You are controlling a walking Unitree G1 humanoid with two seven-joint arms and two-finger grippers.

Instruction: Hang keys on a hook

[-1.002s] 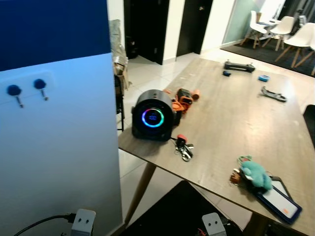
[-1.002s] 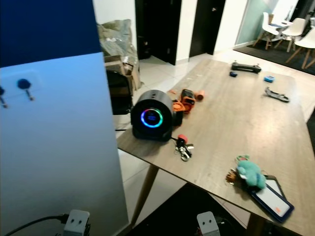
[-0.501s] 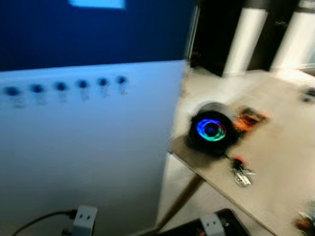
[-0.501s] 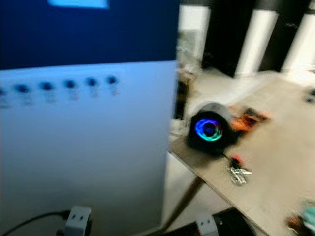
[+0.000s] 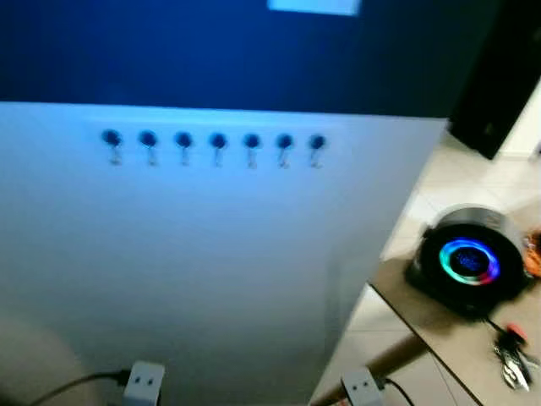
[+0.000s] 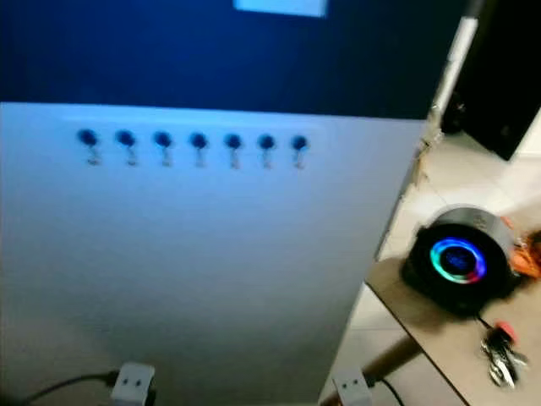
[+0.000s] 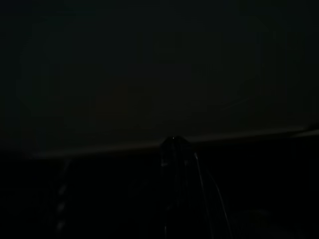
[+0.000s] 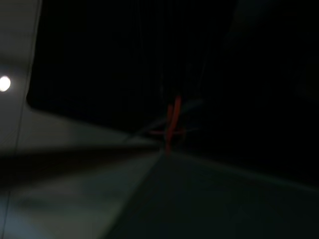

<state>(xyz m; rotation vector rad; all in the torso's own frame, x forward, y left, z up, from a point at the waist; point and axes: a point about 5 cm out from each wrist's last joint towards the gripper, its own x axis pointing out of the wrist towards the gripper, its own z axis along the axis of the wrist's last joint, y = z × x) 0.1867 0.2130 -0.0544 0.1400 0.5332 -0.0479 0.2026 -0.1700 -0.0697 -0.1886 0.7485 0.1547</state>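
I see a row of seven hooks (image 5: 217, 145) on the pale panel (image 5: 186, 271) ahead. The keys (image 6: 499, 353) lie on the counter (image 6: 423, 317) near its corner (beside the round speaker (image 6: 459, 259)). Both wrist views are dark; I cannot tell either gripper's state.

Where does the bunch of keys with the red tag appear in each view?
Left eye view: keys on the table's near corner, lower right of the picture, below the round speaker.
Right eye view: keys again lower right, below the same speaker.
Left and right wrist views: too dark to tell.
Shared landmark: the speaker's glowing ring.
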